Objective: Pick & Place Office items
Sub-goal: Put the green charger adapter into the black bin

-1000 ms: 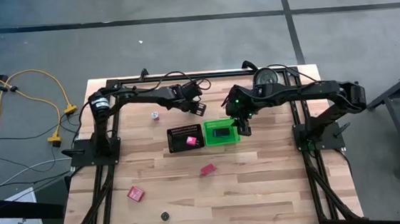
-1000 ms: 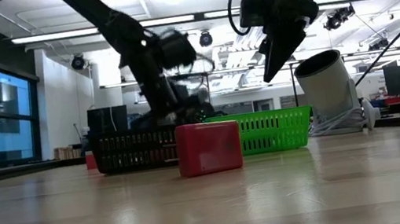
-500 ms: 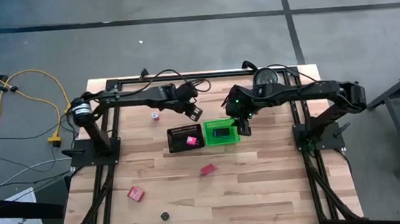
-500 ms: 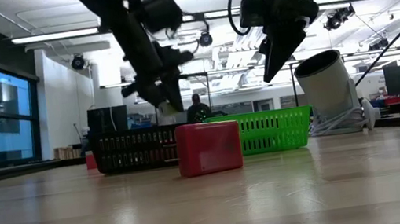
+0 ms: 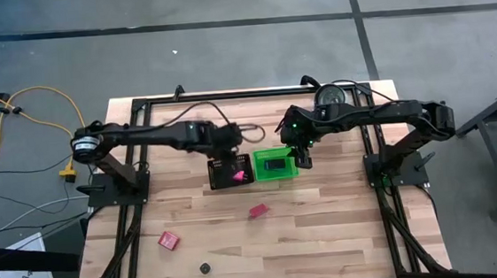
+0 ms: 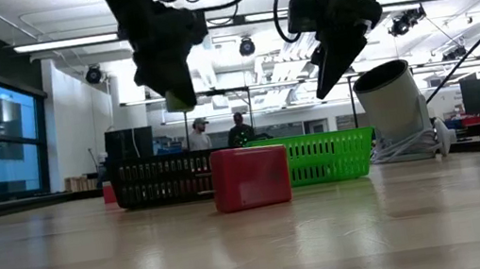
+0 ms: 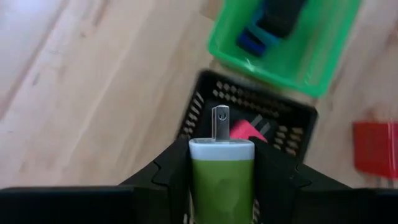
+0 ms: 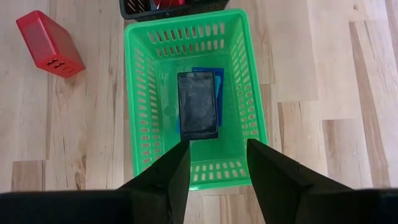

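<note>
Left arm has swung from the upper middle of the high view toward frame centre; the left gripper [image 5: 224,150] now hangs over the black mesh tray [image 5: 219,180], clenched on a green charger [image 7: 221,177] with its metal prongs pointing forward, away from the wrist. Right arm unchanged: the right gripper [image 5: 301,157] hovers over the green bin [image 5: 275,177], fingers spread and empty, as the right wrist view shows.

Key relation: in the left wrist view the tray sits directly ahead of the charger's prong end, long axis of the charger aimed at the tray opening, a pink block [image 7: 247,131] already inside. Judged step: drop into tray; likely only needs lowering and release.

Green bin holds a black block [image 8: 198,105] over a blue block [image 8: 203,70]. Loose on the table [image 5: 327,230]: red block [image 5: 258,211] centre, red block [image 5: 168,241] lower left, small black round bit [image 5: 205,268] bottom, small pink bit [image 5: 193,143] upper left.
</note>
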Available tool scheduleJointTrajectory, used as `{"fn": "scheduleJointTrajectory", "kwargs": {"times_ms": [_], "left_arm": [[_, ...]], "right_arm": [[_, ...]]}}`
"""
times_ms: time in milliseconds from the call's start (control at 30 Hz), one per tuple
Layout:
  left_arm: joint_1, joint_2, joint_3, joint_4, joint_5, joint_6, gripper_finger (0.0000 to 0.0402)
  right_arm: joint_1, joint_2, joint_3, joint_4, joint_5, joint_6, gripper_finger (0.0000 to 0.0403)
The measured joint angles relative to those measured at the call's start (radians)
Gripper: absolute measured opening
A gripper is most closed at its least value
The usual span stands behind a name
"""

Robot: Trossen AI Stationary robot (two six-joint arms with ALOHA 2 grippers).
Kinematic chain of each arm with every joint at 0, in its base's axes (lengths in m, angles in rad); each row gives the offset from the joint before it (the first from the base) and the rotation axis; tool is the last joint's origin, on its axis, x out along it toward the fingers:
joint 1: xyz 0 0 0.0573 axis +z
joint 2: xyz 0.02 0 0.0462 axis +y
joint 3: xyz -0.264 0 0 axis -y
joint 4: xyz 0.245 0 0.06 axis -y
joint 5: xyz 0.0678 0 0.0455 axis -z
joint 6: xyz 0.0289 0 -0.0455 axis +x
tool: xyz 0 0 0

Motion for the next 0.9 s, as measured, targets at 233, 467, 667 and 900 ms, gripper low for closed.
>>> {"fn": "scheduleJointTrajectory", "kwargs": {"times_ms": [233, 467, 667, 900], "left_arm": [[-0.079, 0.000, 0.000, -0.036, -0.001, 0.060, 0.0132], [-0.098, 0.004, -0.001, -0.052, -0.012, 0.036, 0.0132], [-0.064, 0.020, -0.066, -0.062, -0.013, -0.026, 0.0132], [-0.052, 0.020, -0.195, 0.052, -0.012, -0.089, 0.0132]], "right_arm": [[0.000, 0.000, 0.000, 0.000, 0.000, 0.001, 0.0145], [0.000, 0.000, 0.000, 0.000, 0.000, 0.026, 0.0145], [0.000, 0.000, 0.000, -0.001, -0.002, 0.026, 0.0145], [0.000, 0.000, 0.000, 0.000, -0.003, 0.023, 0.0145]]}}
